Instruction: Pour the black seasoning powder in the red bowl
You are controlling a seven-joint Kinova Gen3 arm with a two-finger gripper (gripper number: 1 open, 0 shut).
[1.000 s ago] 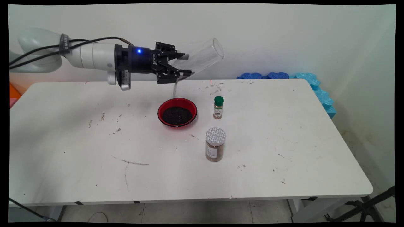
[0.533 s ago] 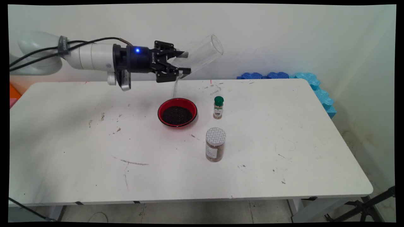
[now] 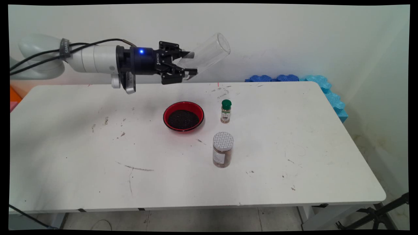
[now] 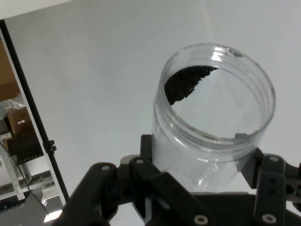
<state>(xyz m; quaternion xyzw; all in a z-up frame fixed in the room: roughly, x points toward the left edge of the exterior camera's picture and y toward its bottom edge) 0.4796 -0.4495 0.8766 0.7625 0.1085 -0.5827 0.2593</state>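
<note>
The arm (image 3: 91,58) reaches in from the left, high above the table (image 3: 65,163). Its gripper (image 3: 189,62) has its fingers (image 4: 150,155) squeezed on a clear jar (image 3: 209,54). The jar is tipped, with its open mouth near the fingers and its bottom up and to the right. In the hand view the jar (image 4: 214,122) has a small dark pile of grains (image 4: 186,82) just inside its mouth. Below the gripper, on the table, sits a red bowl (image 3: 183,116) full of dark grains. Just right of the bowl stands a small bottle (image 3: 226,111) with a green cap. Near it, closer to the front, stands a bigger jar (image 3: 223,149) with a white lid and brown stuff inside. Blue foam (image 3: 313,85) lies by the wall at the far right.
</note>
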